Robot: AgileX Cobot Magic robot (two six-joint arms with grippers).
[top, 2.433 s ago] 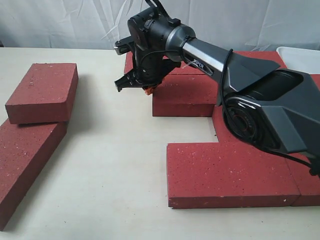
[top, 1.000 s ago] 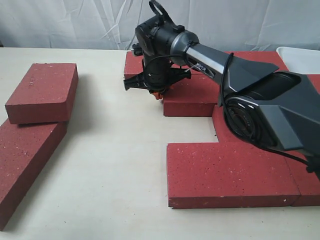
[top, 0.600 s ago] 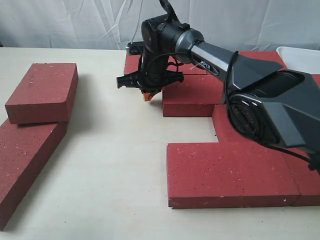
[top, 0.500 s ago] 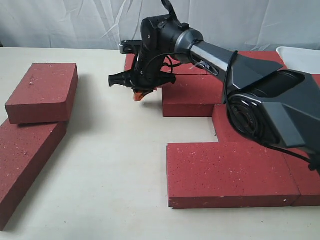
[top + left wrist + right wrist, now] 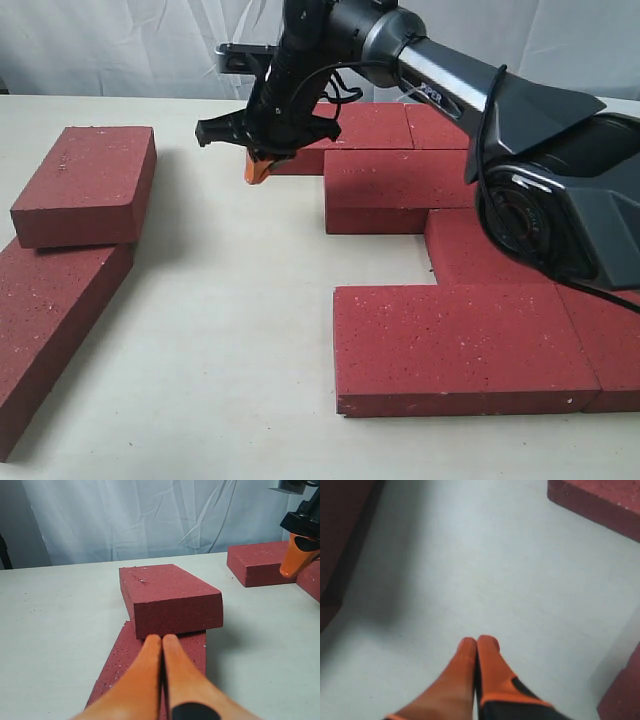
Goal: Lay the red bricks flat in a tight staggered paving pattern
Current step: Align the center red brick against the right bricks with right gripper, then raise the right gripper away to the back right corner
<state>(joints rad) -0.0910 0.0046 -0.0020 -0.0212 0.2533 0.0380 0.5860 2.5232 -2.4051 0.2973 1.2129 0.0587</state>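
Several red bricks lie flat in a staggered group on the right: a near brick (image 5: pixel 465 345), a middle brick (image 5: pixel 395 188), a far row (image 5: pixel 368 128). On the left a brick (image 5: pixel 88 183) rests on top of another brick (image 5: pixel 52 315); the left wrist view shows the top brick (image 5: pixel 167 597) on the lower one (image 5: pixel 125 662). My left gripper (image 5: pixel 162 639) is shut and empty, just before the stacked pair. My right gripper (image 5: pixel 258 172) is shut and empty, raised over bare table left of the far row; its orange tips (image 5: pixel 477 642) point at the tabletop.
The right arm (image 5: pixel 520 110) reaches over the paved bricks from the right. A white tray corner (image 5: pixel 610 110) sits at the back right. A white curtain hangs behind the table. Bare tabletop (image 5: pixel 230 290) lies between the left stack and the paved group.
The right gripper has drawn away from the middle brick, moving left and upward. That brick shifted right against its neighbours early on. The left stack has not moved.
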